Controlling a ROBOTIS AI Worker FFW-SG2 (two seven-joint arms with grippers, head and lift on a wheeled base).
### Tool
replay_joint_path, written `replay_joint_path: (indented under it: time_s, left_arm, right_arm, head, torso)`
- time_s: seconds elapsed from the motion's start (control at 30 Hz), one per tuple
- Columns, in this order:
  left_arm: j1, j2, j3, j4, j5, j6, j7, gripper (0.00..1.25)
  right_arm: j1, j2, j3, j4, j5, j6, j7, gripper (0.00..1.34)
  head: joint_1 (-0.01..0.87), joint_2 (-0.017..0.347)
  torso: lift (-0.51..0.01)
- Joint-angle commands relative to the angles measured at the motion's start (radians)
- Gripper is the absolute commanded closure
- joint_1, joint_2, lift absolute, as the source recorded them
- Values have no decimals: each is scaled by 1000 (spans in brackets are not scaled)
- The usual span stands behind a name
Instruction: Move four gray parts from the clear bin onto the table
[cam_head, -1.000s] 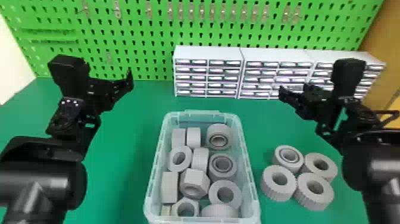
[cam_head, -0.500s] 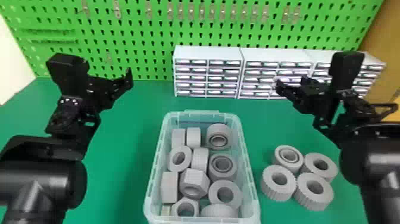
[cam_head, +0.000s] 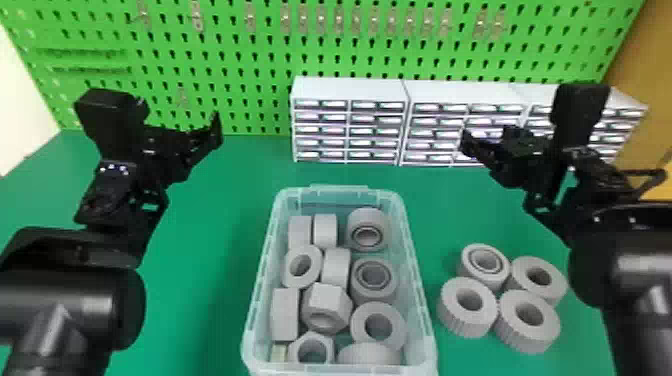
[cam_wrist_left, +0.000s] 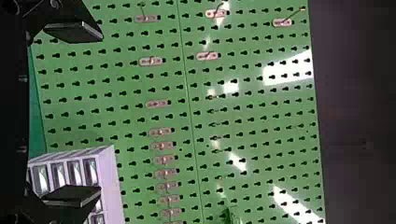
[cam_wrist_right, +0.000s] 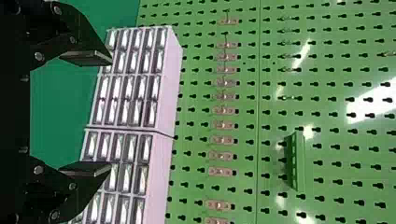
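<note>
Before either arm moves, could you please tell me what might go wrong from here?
Four loose gray parts already stand on the table, so taking out another might overshoot the count. The right gripper is open and empty; if its arm swings low, it could knock that cluster apart. Inside the clear bin, the packed parts sit close together, so a descending finger might catch a neighbor or the rim.

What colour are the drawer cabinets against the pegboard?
White, with a faint lilac tint; best seen in the head view.
</note>
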Motion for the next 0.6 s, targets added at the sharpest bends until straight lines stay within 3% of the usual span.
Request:
replay_joint_path:
  time_s: [0.0,0.57]
  left_arm:
    - [-8,0,-1,0,0,-2,0,131]
    - [-11,0,-7,2,11,-3,0,130]
  right_arm:
    - [-4,0,10,4,-5,0,-1,469]
    - [8,-12,2,16,-42,-14,-1,472]
  head:
    - [686,26]
    - [686,26]
  torso:
    - [-50]
    - [-50]
